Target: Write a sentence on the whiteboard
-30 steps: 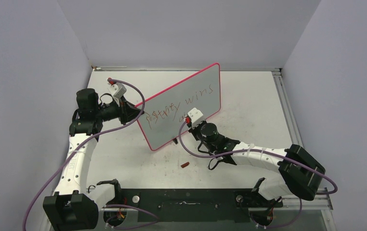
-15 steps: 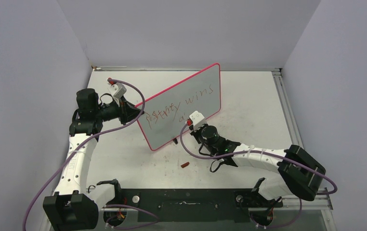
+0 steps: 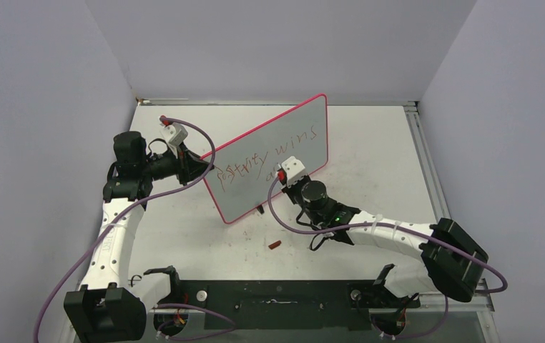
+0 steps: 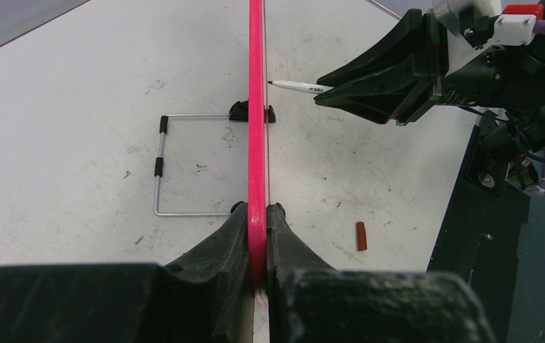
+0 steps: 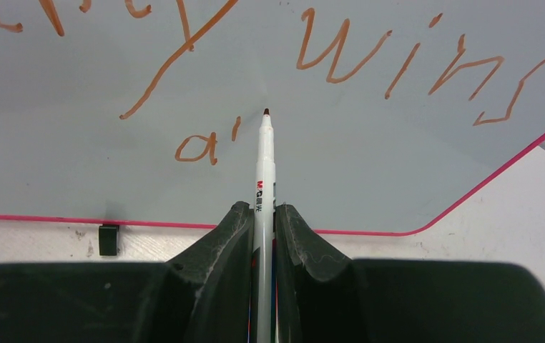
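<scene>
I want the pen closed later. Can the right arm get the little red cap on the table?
Probably not yet. The red cap lies in the open near that arm, nothing over it, but the right gripper is shut on the marker.

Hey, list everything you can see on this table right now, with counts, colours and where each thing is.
Whiteboard: one, grey-white with pink rim, standing on edge mid-table.
Writing: two lines, brownish red, on the whiteboard's face.
Marker: one, white with dark tip, tip close to the whiteboard just right of the second line's letters.
Cap: one, brownish red, lying on the table in front of the whiteboard.
Wire stand: one, silver, behind the whiteboard.
Table: one, white, scuffed.
Left tool: black, clamped on the whiteboard's rim.
Right tool: black, gripping the marker.
</scene>
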`<action>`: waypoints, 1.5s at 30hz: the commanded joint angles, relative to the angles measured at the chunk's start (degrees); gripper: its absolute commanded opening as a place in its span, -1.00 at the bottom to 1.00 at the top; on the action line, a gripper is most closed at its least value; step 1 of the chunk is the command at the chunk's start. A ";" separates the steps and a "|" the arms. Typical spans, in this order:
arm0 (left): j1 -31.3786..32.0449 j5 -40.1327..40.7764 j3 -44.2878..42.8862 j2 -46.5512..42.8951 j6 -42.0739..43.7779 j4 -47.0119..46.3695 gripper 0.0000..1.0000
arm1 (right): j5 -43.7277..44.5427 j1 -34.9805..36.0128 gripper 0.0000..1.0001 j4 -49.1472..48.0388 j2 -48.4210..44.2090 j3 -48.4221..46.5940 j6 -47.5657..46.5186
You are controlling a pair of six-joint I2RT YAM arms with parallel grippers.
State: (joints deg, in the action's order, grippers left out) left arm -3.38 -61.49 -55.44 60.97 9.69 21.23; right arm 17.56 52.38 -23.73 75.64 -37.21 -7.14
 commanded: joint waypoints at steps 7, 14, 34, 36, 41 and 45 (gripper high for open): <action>-0.22 -0.91 -0.52 -0.77 2.61 0.98 -1.00 | -0.60 -1.25 -0.89 -3.59 3.28 -0.99 0.62; -0.23 -1.00 -0.46 -0.79 2.61 0.97 -1.00 | -1.66 -1.23 -0.89 -3.24 4.61 2.21 3.89; -0.23 -1.04 -0.40 -0.82 2.52 0.87 -1.00 | 1.59 2.14 -0.89 -0.18 -1.55 1.10 2.60; -0.23 -1.08 -0.43 -0.79 2.52 0.89 -1.00 | 1.76 2.35 -0.89 -0.34 -1.63 0.48 1.97; -0.29 -1.08 -0.46 -0.85 2.52 0.90 -1.00 | 1.62 2.44 -0.89 -1.69 -0.64 -1.20 0.54; -0.23 -1.08 -0.43 -0.86 2.52 0.91 -1.00 | 1.85 2.41 -0.89 -2.54 0.71 -2.09 -0.35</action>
State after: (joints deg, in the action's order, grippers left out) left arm -3.44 -61.49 -55.44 60.95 9.65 21.23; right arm 18.04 54.59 -22.79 75.53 -36.23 -5.93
